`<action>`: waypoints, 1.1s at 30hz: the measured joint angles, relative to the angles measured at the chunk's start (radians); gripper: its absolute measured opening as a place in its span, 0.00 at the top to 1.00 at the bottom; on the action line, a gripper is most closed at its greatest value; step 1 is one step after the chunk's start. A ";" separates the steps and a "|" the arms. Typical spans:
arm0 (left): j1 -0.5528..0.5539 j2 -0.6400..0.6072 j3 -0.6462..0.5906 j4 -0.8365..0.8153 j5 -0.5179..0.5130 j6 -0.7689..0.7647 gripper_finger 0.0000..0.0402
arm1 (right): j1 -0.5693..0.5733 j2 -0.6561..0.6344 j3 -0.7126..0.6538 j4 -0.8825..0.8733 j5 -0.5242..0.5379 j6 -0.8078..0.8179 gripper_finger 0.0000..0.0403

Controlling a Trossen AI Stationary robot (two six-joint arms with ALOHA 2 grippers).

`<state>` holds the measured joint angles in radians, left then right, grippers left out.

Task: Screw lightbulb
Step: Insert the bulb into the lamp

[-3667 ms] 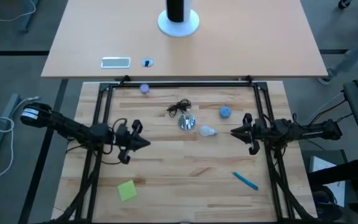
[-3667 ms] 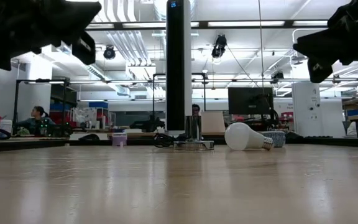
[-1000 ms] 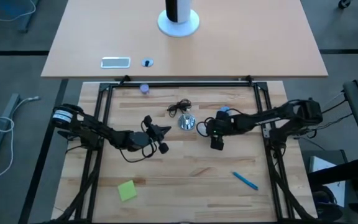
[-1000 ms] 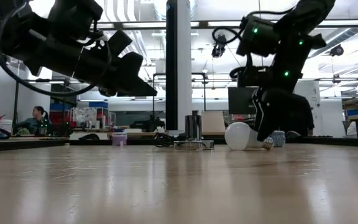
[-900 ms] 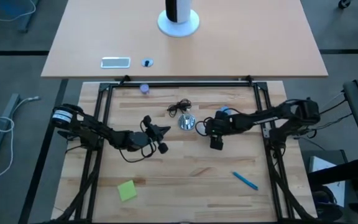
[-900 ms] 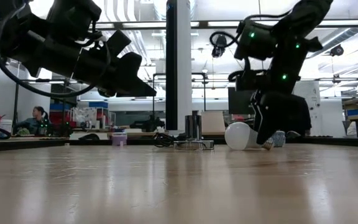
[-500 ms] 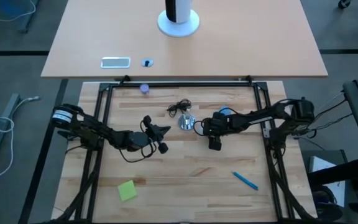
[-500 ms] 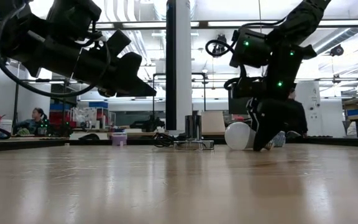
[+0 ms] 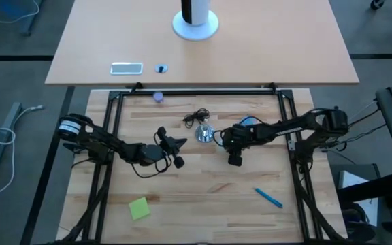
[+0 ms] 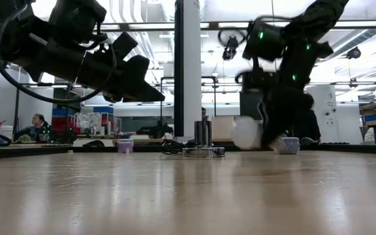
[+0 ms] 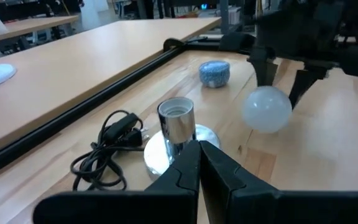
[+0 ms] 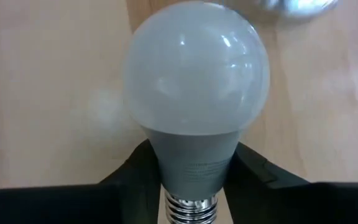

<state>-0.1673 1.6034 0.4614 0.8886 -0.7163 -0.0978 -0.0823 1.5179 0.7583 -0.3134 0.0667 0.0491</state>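
Gripping the lightbulb (image 12: pixel 197 99) by its grey neck, your right gripper (image 12: pixel 191 180) leaves the thread free for the socket (image 11: pixel 176 127).

Light wooden table (image 9: pixel 203 184), silver socket (image 9: pixel 204 134) with black cord (image 9: pixel 196 118), blue cap (image 11: pixel 214 73), blue pen (image 9: pixel 268 197), green block (image 9: pixel 139 208)

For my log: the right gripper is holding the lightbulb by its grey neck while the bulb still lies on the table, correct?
Not quite: in the low view the lightbulb is lifted clear of the table. The right gripper does hold its grey neck.
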 joint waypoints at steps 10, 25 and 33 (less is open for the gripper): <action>-0.030 -0.002 0.000 0.027 0.027 -0.091 1.00 | -0.001 -0.209 -0.221 0.777 -0.016 0.057 0.72; 0.040 -0.021 0.004 0.557 0.081 0.384 1.00 | -0.119 0.248 -0.388 1.866 -0.038 0.149 0.72; 0.222 -0.033 0.018 0.533 0.319 0.347 1.00 | -0.126 0.428 -0.257 1.870 0.015 0.060 0.72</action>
<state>0.0547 1.5702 0.4797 1.4217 -0.3974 0.2493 -0.2084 1.9459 0.5014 1.5569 0.0815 0.1089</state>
